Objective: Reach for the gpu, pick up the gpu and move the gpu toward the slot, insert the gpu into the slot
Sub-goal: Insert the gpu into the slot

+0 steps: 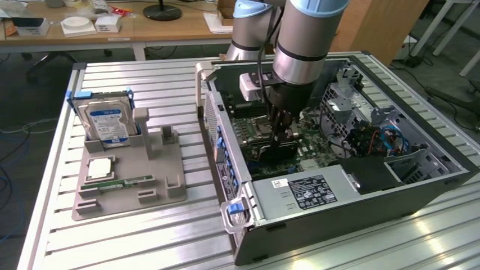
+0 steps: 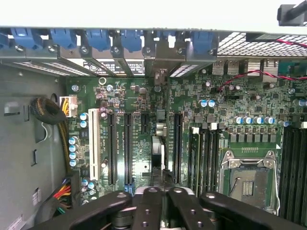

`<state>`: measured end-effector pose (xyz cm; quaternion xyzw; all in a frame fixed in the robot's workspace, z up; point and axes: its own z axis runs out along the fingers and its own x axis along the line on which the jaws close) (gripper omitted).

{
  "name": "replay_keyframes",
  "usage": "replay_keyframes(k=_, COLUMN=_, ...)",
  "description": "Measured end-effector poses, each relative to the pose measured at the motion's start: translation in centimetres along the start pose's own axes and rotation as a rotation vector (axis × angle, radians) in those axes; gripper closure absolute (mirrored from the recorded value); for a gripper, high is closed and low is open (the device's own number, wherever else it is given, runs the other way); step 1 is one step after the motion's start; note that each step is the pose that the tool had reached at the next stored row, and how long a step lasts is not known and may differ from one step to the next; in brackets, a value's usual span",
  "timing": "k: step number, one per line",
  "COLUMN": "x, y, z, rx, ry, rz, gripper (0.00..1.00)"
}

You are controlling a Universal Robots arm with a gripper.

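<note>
So the claw [image 1: 281, 134] is down inside the PC case [image 1: 338, 211], jaws pinched narrow on the top edge of the gpu [image 2: 159, 153]. The card hangs edge-on straight below the fingers [image 2: 148, 201], just over the motherboard [image 2: 139, 96], between the long black slots. Can't tell if it's seated.

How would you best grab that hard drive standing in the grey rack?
Probably by its upper end, coming straight down from above and pinching its two broad flat faces. The hard drive stands upright, its lower end sits in the grey rack, and blue rails run along its narrow sides.
</note>
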<state>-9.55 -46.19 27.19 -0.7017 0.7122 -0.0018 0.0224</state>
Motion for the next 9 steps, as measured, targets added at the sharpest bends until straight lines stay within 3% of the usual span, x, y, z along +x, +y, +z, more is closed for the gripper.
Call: replay_keyframes(k=9, x=0.0, y=0.0, z=0.0, rx=0.0, ry=0.0, rz=0.0, gripper=0.9)
